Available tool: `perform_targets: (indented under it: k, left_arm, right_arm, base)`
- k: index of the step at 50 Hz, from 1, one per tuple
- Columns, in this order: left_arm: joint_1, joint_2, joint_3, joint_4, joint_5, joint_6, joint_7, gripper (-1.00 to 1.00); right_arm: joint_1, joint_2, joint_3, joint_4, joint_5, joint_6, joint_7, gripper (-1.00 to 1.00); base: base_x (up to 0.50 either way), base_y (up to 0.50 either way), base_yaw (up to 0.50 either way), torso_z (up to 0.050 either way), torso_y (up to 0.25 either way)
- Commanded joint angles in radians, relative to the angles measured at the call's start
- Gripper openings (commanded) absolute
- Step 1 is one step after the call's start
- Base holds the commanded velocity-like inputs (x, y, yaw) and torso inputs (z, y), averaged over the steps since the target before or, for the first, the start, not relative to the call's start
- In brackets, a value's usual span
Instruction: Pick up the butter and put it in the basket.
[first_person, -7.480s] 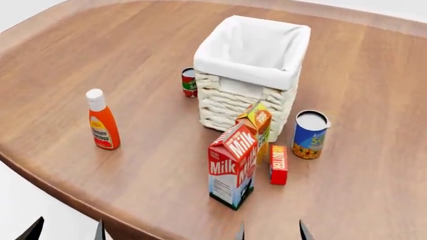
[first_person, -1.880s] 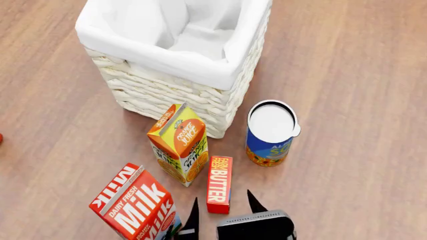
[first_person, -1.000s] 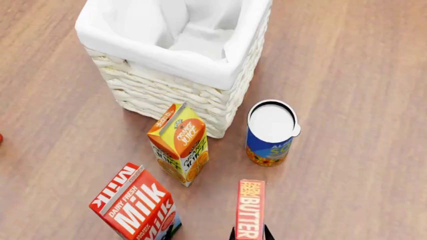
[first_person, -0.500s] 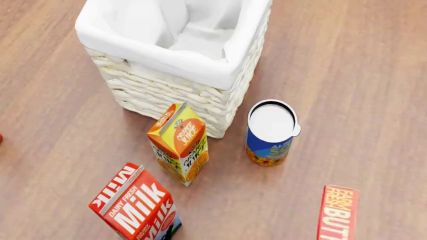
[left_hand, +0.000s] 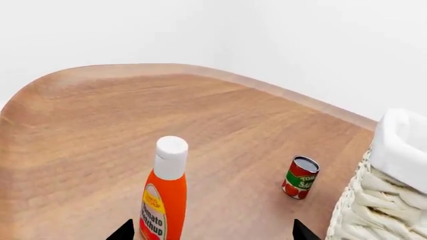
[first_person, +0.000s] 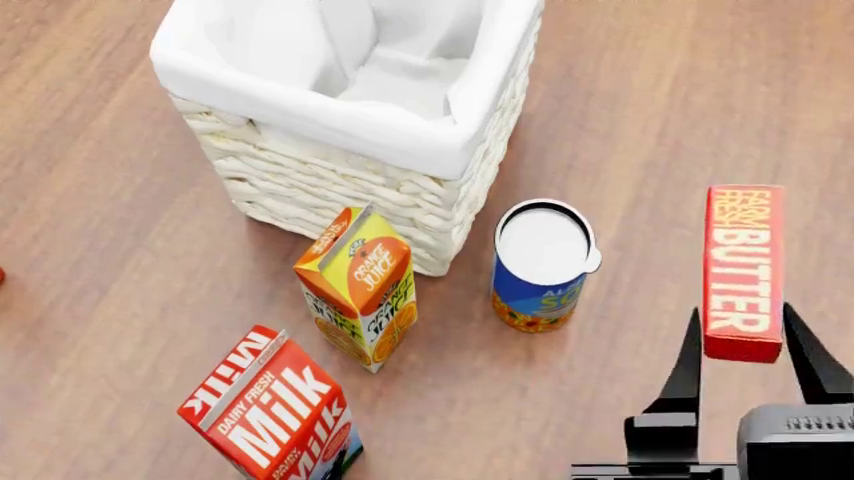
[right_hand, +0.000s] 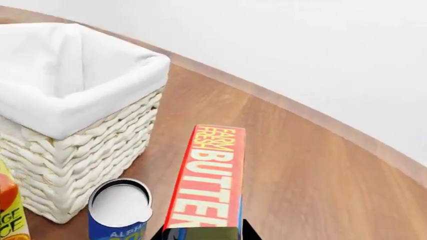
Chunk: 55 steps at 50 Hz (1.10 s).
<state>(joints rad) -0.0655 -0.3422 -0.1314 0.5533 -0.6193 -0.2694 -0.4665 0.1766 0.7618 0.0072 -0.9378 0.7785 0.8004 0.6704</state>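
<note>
right gripper (first_person: 741, 335): black fingers clamp the slim red-orange butter box (first_person: 743, 270), lifted right of the blue tin can (first_person: 541, 266) | left gripper (left_hand: 210, 231): spread, empty | woven cream wicker basket (first_person: 360, 175), cloth-lined, far-left

Milk carton (first_person: 274, 415), juice carton (first_person: 358, 287), blue can (first_person: 541, 265) — ketchup (left_hand: 164, 192), tomato can (left_hand: 299, 177)

Right claw (first_person: 742, 352) with two black tapered pointed fingers (first_person: 685, 365), dark grey boxy body, ribbed edge
</note>
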Motion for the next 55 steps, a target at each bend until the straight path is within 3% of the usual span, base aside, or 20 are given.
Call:
perform_targets:
  k: [1,9,21,45,55]
  left_arm:
    - [-0.007,0.005,0.013,-0.006,0.005,0.003,-0.004,1.0]
    - [-0.009,0.014,0.018,-0.018,0.007,0.015,-0.004,1.0]
    - [-0.004,0.023,0.034,-0.013,0.008,0.02,-0.008,1.0]
    - [0.017,0.023,0.038,0.027,-0.014,0.018,-0.026,1.0]
    - [0.024,0.024,0.051,0.029,-0.013,0.02,-0.024,1.0]
  right_arm:
    - [0.393,0.093,0.058,0.099,0.289,0.232,0.012,-1.0]
    - [0.732,0.069,-0.052,0.337,0.345,0.356,-0.037,-1.0]
    - [1.16,-0.039,-0.272,0.689,0.245,0.462,-0.165,-1.0]
    - [1.559,-0.274,-0.63,1.423,-0.038,0.374,-0.486,-1.0]
    - [1.705,-0.455,-0.723,1.751,-0.1,0.259,-0.687,-1.0]
  base:
    - [0.0,0.0,0.0,0.0,0.0]
    - [0.0,0.0,0.0,0.0,0.001]
    - [0.0,0.0,0.0,0.0,0.002]
    - [0.0,0.0,0.0,0.0,0.001]
    - [0.0,0.0,0.0,0.001,0.002]
